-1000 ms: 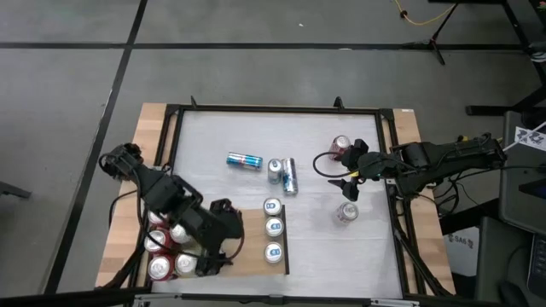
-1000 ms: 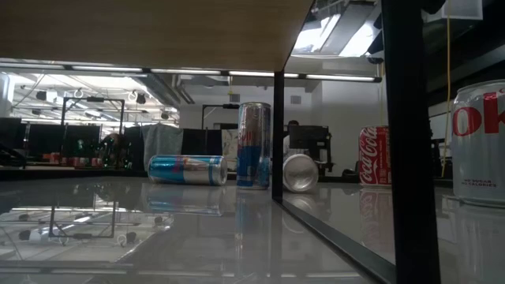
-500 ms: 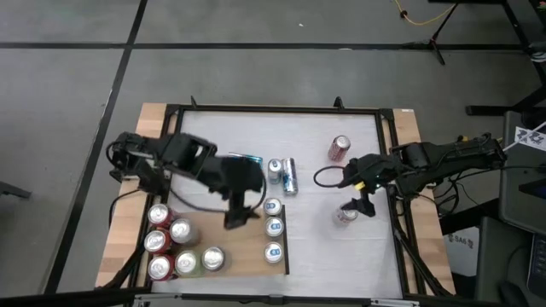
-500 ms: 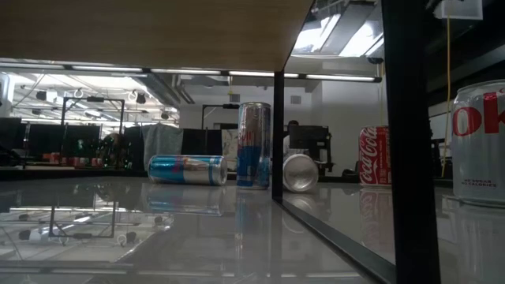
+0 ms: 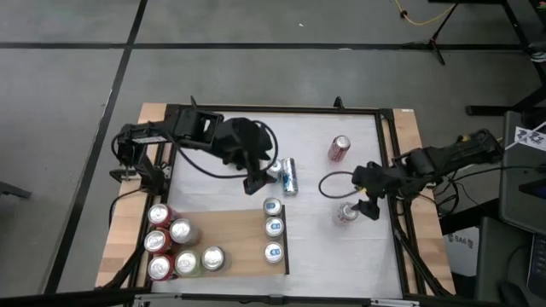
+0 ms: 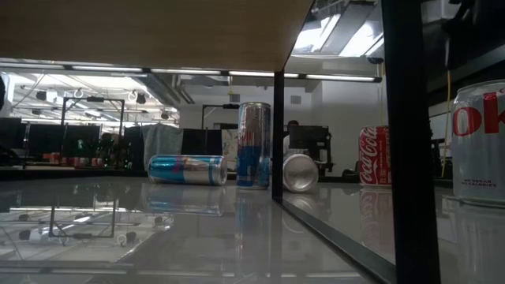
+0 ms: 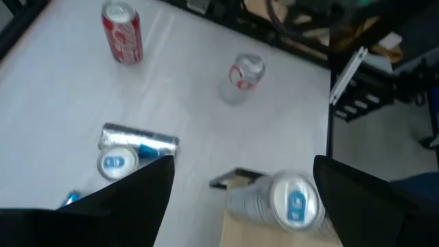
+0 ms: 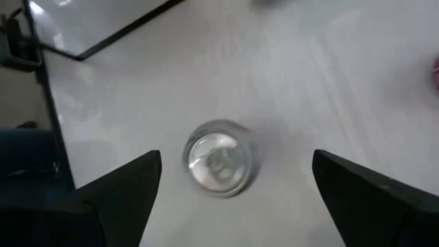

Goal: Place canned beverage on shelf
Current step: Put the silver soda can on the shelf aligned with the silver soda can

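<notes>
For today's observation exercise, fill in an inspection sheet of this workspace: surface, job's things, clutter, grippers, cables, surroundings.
Surface: white table inside a dark frame.
Job's things: shelf, a wood-grain panel at the near left, carries six upright cans at its left end and three blue-topped cans in a row along its right edge. Off the shelf: a silver can, a red can, blue cans mid-table.
Clutter: nothing seen.
Grippers: left gripper open, above the mid-table blue cans; right gripper open, above the silver can, not holding it.
Cables: black loop by the right arm; yellow cable on the floor.
Surroundings: grey floor; room with equipment behind.
</notes>
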`<state>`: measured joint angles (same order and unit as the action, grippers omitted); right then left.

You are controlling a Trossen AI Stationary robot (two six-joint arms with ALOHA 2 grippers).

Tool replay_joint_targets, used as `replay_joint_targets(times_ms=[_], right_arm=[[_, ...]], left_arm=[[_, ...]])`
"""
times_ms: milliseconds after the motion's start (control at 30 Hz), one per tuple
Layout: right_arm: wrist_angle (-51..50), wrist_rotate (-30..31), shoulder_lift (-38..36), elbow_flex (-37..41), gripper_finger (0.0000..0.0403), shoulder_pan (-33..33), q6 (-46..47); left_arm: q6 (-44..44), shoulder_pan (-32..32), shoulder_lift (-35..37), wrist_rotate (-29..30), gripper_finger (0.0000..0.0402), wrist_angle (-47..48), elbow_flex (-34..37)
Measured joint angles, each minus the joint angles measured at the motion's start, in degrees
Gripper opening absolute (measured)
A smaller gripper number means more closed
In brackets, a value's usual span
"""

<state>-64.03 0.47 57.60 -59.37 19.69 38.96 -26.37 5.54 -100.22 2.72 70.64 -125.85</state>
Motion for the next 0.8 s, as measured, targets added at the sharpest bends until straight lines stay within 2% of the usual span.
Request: replay_joint_targets(times_ms=[67,333,567,800], right_arm=[[0.27,1.50,0.01,0.00,0.0367,2.66,1.58],[0.89,15.00,1.60,0.00,0.0367,12.94,7.74],[0.87,19.37,5.66,0.00,0.0367,18.41,9.67],[-1.07,21.00,10.10,0.00,0.0367,20.15,12.22]], left_arm=[[0.02,-0.67,0.00,0.02,0.0338,-1.02,-0.02],[0.04,-1.86,0.00,0.02,0.0338,-2.48,0.01],[0.07,-1.84,0.00,1.98,0.0338,-2.46,0.01],[0.07,-1.84,-0.02,2.32,0.0338,-2.43,0.03]])
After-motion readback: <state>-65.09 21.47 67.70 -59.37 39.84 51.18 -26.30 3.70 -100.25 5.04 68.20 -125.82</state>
